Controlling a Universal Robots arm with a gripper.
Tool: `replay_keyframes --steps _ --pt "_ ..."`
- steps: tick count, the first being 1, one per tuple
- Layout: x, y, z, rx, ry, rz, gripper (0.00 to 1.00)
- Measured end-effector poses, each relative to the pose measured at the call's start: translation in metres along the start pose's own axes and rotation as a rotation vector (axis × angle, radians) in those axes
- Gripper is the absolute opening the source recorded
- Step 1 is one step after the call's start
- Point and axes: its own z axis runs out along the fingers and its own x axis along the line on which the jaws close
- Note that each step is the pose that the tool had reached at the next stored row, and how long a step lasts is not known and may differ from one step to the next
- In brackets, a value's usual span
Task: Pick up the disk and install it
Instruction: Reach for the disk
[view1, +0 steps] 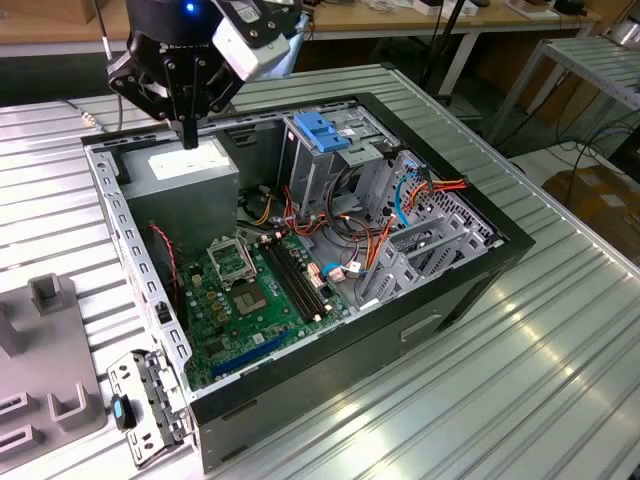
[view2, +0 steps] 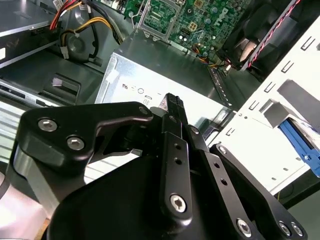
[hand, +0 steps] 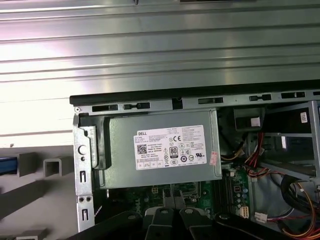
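My gripper (view1: 190, 138) hangs over the back left corner of the open computer case (view1: 455, 290), just above the grey power supply box (view1: 180, 170) with its white sticker (hand: 170, 147). The black fingers (view2: 172, 107) are pressed together with nothing between them. I cannot make out the disk's labelled face in any view. A bright blue strip (hand: 7, 165) lies beside the grey fixture (hand: 50, 165), and a blue slab (view2: 300, 142) sits behind a pale metal frame; I cannot tell whether either is the disk's bracket.
Inside the case lie the green motherboard (view1: 245, 300), red and orange cables (view1: 375, 245) and a metal drive cage with a blue tab (view1: 325, 130). A grey fixture (view1: 50, 340) and a loose metal bracket (view1: 150, 400) lie at the exterior view's left on the ribbed metal table (view1: 540, 350).
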Motion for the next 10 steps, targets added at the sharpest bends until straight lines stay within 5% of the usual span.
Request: replay_keyframes --steps 10 --pt "0.011 -0.0003 -0.0003 -0.0001 0.0 0.0 0.11"
